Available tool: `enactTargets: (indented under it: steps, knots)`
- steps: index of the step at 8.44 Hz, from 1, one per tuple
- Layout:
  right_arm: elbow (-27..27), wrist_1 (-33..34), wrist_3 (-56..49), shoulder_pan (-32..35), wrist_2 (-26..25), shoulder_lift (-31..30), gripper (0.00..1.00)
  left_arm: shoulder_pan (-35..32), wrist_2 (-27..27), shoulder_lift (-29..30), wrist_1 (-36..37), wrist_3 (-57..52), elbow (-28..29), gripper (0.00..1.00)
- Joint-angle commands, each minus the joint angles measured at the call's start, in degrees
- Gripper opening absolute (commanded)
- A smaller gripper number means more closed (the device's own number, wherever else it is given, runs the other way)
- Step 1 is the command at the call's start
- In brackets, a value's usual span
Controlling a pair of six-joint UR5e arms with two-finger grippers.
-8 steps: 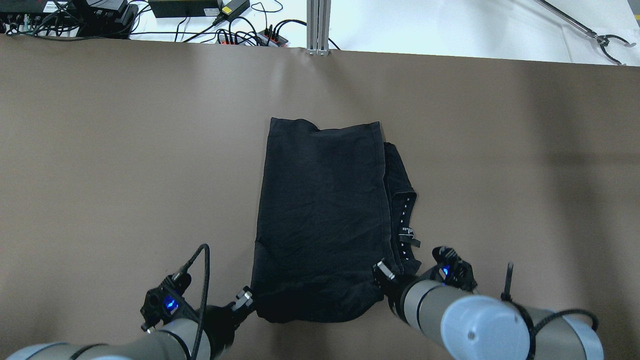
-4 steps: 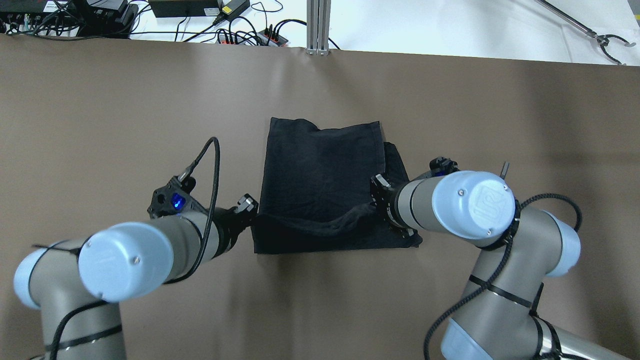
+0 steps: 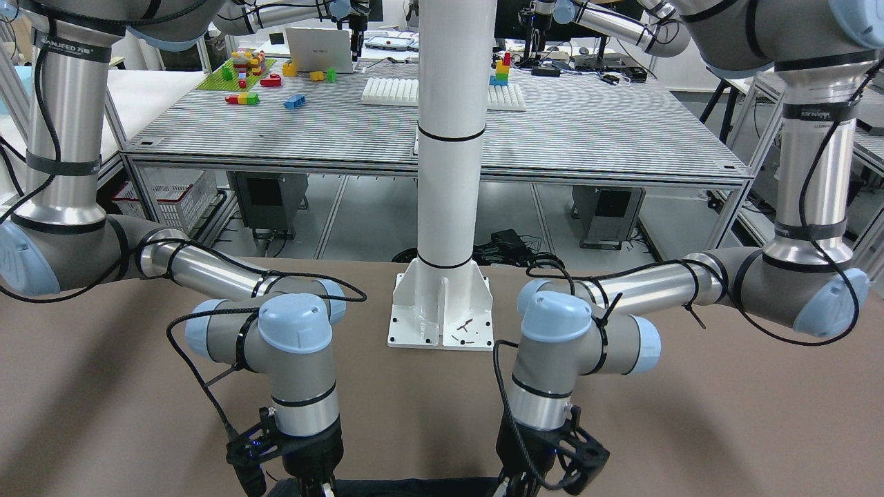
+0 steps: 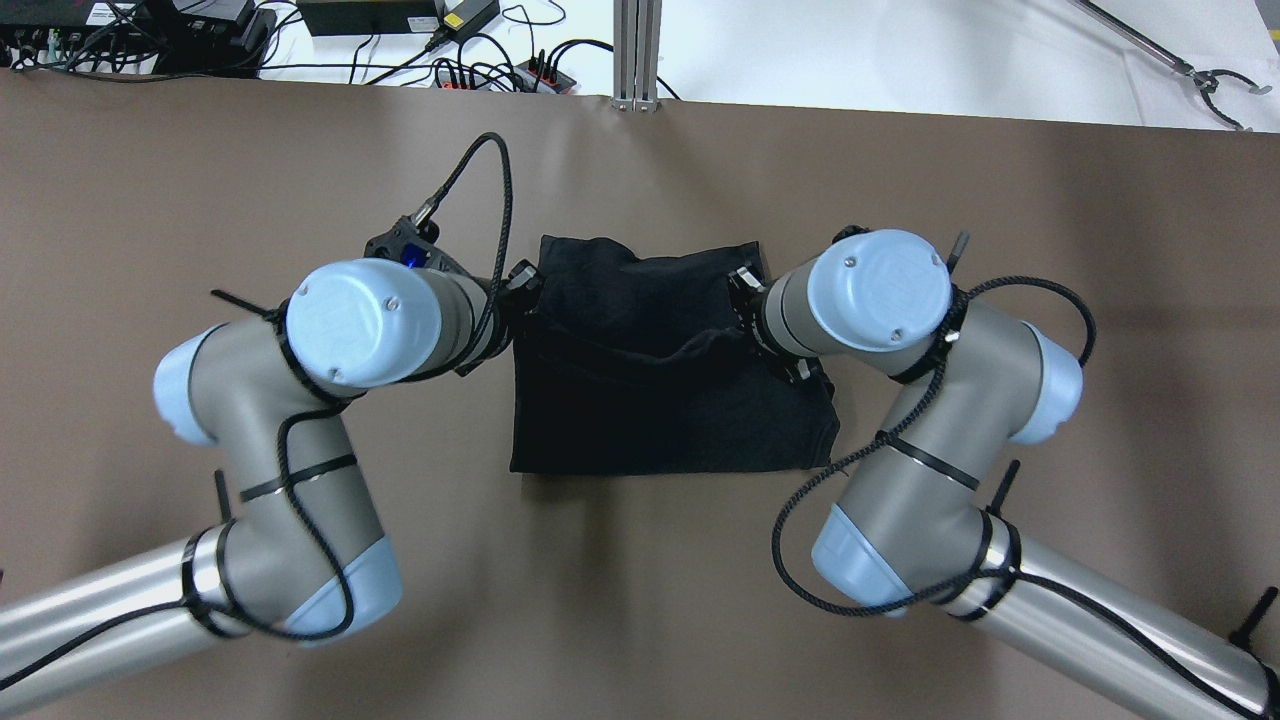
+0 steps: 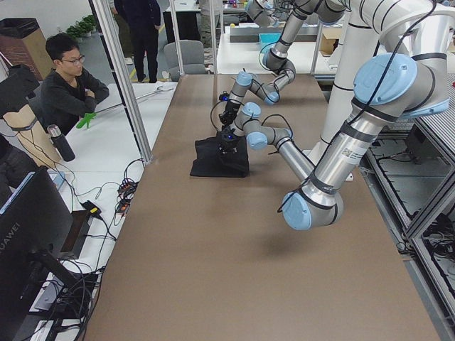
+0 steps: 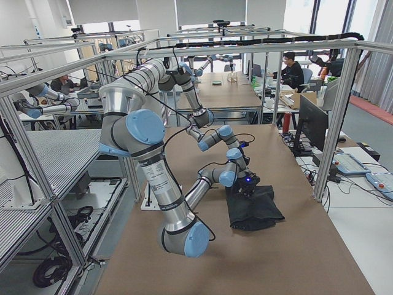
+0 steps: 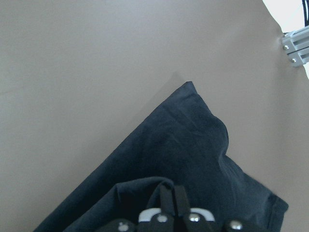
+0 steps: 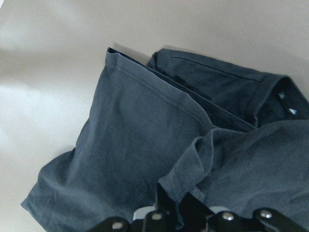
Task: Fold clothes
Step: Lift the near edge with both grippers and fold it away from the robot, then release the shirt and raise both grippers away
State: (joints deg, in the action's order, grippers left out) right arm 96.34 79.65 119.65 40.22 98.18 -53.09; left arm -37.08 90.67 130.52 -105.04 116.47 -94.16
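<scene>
Black garment [image 4: 660,400] sits mid-counter [image 4: 200,180], in front of the white pillar [image 3: 449,138], and is doubled over on itself. The fold line is on the robot's side, and the bottom layer lies flat on the brown surface. The top layer's free edge is lifted and sags in a slack curve between the two arms, close to the far hem.

Left claw [image 4: 520,285] is at the garment's far left side. In the wrist view the left claw [image 7: 169,200] has its fingers pinched nearly together with a bunch of black fabric wrapped round them, so it is clamped on the cloth. The far corner of the bottom layer lies flat on the counter past it.

Right claw [image 4: 745,285] is at the far right side. In its wrist view the right claw [image 8: 176,208] is closed tight on a hemmed edge that rises up to the fingers. A flat hemmed panel lies below it, and a second panel with small white marks lies off to the side.

Both wrists point steeply down. The front view catches only a thin strip of the cloth [image 3: 414,486] at the bottom edge. In the side views the garment [image 5: 220,160] [image 6: 255,209] is a dark low heap under both wrists.

Cables [image 4: 480,60] and an aluminium post [image 4: 637,50] sit beyond the far counter edge. A person [image 5: 71,85] is seated off to the side.
</scene>
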Motion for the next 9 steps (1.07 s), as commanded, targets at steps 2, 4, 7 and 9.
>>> enactTargets:
  steps: [2,4,7,9]
  knots:
    - [-32.8,-19.9,-17.4,5.9,0.9,12.2,0.92,-6.4,3.1,10.9,-16.3,-13.2,29.5,0.94]
    - [-32.5,-20.0,-25.8,7.6,0.7,12.4,0.95,-6.7,3.0,11.3,-16.5,-14.4,30.0,0.94]
    - [-32.1,-19.9,-29.7,9.8,1.1,11.7,0.95,-7.9,3.5,11.3,-16.5,-14.8,29.0,0.94]
    - [-28.4,-19.6,-39.2,12.7,4.0,7.2,0.95,-11.6,7.6,9.4,-15.0,-22.5,26.9,0.94]
